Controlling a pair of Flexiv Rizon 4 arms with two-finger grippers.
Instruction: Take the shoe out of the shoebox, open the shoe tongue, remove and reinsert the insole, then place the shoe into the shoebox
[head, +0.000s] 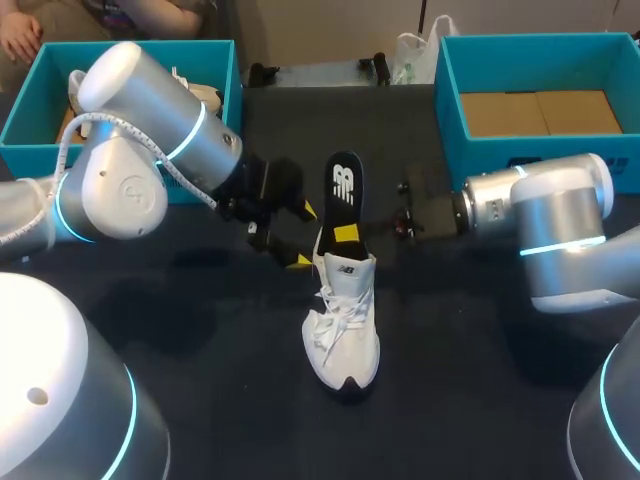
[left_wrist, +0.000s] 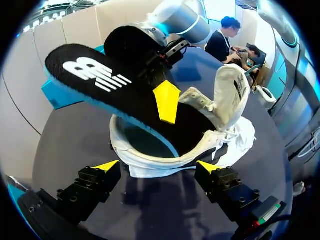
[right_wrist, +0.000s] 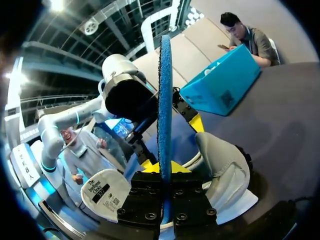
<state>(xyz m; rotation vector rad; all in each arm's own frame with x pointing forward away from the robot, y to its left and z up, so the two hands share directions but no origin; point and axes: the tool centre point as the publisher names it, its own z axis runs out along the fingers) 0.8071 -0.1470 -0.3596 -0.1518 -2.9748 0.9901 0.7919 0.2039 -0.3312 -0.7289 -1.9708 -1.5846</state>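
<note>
- The left gripper (left_wrist: 157, 167) stands wide open and holds nothing, with the shoe's heel just ahead of its tips.
- The white shoe (head: 343, 320) sits upright on the dark table (head: 200, 330), its toe toward the robot.
- The black insole (head: 344, 185) rises steeply out of the shoe's opening, its lower end inside.
- The right gripper (right_wrist: 165, 170) is clamped on the insole from both faces.

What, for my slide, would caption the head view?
Right pincer grips the black insole, standing partly in the white sneaker; left pincer open at its heel.

The shoe (head: 342, 335) is white, the insole (head: 344, 190) black (blue underneath)
</note>
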